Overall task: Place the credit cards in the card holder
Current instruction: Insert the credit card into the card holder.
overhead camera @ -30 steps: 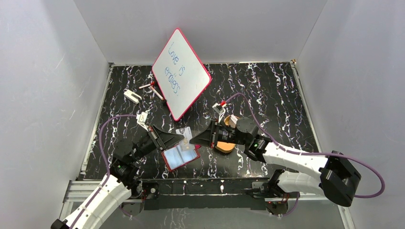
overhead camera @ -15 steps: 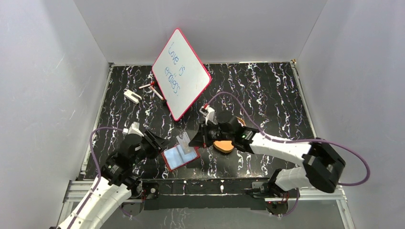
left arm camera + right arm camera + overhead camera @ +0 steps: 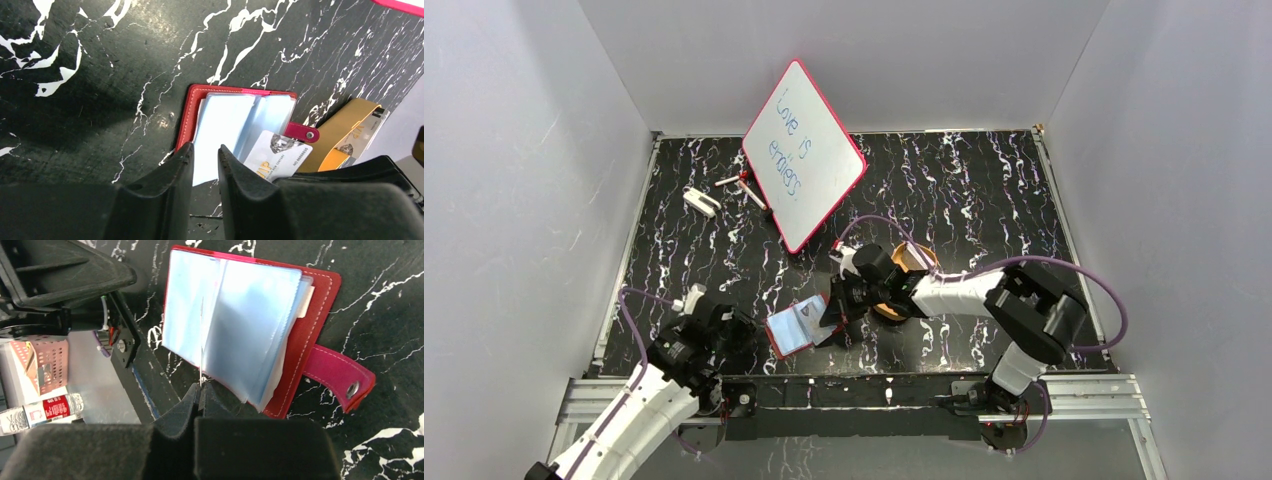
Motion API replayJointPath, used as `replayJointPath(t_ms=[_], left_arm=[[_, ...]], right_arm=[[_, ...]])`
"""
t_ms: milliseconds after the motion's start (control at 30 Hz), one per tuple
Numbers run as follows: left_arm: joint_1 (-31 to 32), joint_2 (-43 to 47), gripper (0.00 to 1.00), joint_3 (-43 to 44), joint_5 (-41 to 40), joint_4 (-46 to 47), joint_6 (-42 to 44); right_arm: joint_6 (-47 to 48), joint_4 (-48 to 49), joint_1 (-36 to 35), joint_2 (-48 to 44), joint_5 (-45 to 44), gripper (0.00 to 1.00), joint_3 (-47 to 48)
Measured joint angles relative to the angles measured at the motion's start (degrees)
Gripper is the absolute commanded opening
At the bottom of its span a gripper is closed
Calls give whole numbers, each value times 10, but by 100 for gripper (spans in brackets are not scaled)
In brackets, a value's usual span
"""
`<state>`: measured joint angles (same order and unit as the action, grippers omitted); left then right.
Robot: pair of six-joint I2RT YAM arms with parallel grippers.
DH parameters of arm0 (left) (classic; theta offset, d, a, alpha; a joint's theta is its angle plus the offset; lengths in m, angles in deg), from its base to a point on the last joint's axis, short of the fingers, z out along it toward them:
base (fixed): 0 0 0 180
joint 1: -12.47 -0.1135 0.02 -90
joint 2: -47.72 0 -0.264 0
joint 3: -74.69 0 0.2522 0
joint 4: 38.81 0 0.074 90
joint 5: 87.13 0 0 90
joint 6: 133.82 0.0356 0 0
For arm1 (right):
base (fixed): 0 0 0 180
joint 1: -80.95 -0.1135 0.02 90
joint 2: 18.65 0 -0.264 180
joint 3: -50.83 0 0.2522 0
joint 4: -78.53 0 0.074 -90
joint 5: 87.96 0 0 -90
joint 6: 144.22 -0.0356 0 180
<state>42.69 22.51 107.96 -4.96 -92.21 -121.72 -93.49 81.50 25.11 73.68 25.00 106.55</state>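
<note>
Over the card holder [image 3: 186, 120], right pincer [image 3: 200, 389] clamps a "VIP" credit card [image 3: 278, 155]; left pincer [image 3: 205, 156] apart.

The far right of the table [image 3: 1004, 190] lies open to any approach. The far left is narrowed by the tilted whiteboard [image 3: 804, 155], with markers [image 3: 742, 186] and a white clip [image 3: 701, 201] lying just left of it. Around the open wallet [image 3: 789, 330] room is tight. The left gripper [image 3: 206, 150], fingers slightly parted, sits at its left edge. The right gripper [image 3: 201, 387], pinching a card [image 3: 277, 155], hangs over its right side. The tray [image 3: 894, 308] and the right arm [image 3: 954, 292] block the right. Only its far-left side is free.
</note>
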Motion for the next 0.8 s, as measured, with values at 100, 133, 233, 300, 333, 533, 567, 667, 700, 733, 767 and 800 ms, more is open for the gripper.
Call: replayJointPath(t_ms=[100, 133, 233, 300, 333, 533, 567, 667, 700, 733, 767, 800], left_arm=[[0, 15, 16, -22, 1, 11, -8], [0, 16, 15, -27, 2, 17, -10], [0, 16, 13, -35, 7, 38, -10], [0, 11, 11, -38, 9, 53, -9], [0, 6, 11, -39, 10, 58, -9], [0, -31, 5, -54, 17, 97, -5], [0, -36, 3, -56, 17, 99, -5], [0, -47, 0, -60, 17, 103, -3], [0, -49, 0, -60, 17, 103, -2], [0, -51, 0, -60, 17, 103, -2], [0, -52, 0, -60, 16, 102, -2], [0, -52, 0, -60, 16, 100, -2]], right_arm=[[-7, 12, 0, 25, -1, 0, 3], [-10, 17, 0, 31, 0, 0, 4], [-17, 35, 0, 46, 2, 0, 8], [-26, 47, 0, 48, 5, 0, 8], [-28, 52, 0, 48, 6, 0, 8], [-44, 75, 3, 48, 8, 0, 10], [-45, 75, 3, 48, 7, 0, 10], [-51, 75, 5, 51, 6, 0, 14], [-53, 75, 6, 55, 5, 0, 18], [-54, 75, 7, 60, 5, 0, 22], [-56, 75, 8, 64, 4, 0, 25], [-56, 74, 9, 68, 3, 0, 29]])
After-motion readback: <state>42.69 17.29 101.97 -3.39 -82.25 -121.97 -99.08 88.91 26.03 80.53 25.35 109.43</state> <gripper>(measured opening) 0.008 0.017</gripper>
